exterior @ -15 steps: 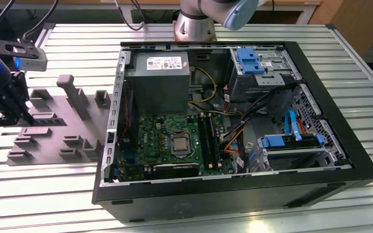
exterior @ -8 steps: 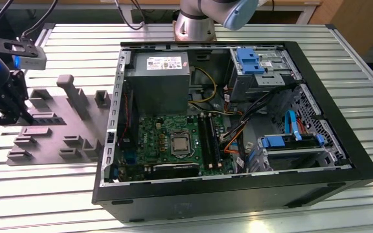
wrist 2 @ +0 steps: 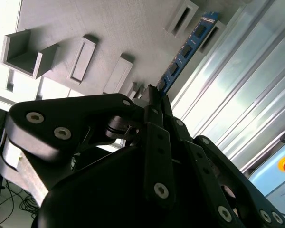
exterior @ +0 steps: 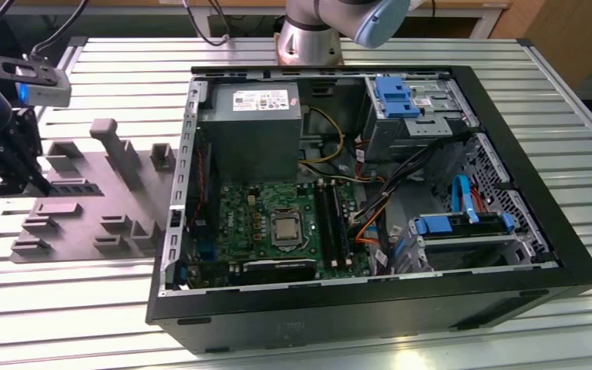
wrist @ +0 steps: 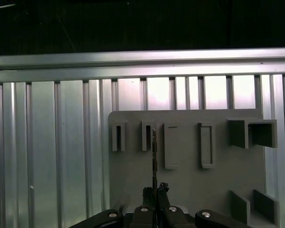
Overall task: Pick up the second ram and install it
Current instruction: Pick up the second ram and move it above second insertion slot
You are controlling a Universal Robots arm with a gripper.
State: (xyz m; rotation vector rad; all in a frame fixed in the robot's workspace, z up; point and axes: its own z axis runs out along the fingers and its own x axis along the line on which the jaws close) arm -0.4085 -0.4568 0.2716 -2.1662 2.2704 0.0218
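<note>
The tool [wrist 2: 156,95] is pinched shut on the memory stick [wrist 2: 187,47], with the fingers [wrist 2: 157,137] clamping its near end. The rest of the stick reaches out over the grey holder plate [wrist 2: 109,28]. In the first wrist view the stick shows edge-on as a thin dark line [wrist: 154,156], and its far tip lies just beside one of the plate's narrow slots [wrist: 147,135]. I cannot tell whether that tip is clear of the slot or sitting in it.

In the exterior view the tool hangs over the plate at the exterior view's left, well apart from the open computer case [exterior: 378,316] in the middle of the slatted metal surface [exterior: 543,100]. The long black memory slots [exterior: 329,220] lie on the green motherboard [exterior: 265,212] inside the case.

The main risk I see is the grip. The stick is held at one end only, so most of its length is unsupported. A knock against a slot wall on the plate or the case rim could twist it in the fingers or pull it loose. A tilted stick would meet the memory slot askew, jam, or load one corner of the motherboard. Loose cables [exterior: 378,223] run just beside the slots and could snag the stick or the tool.
</note>
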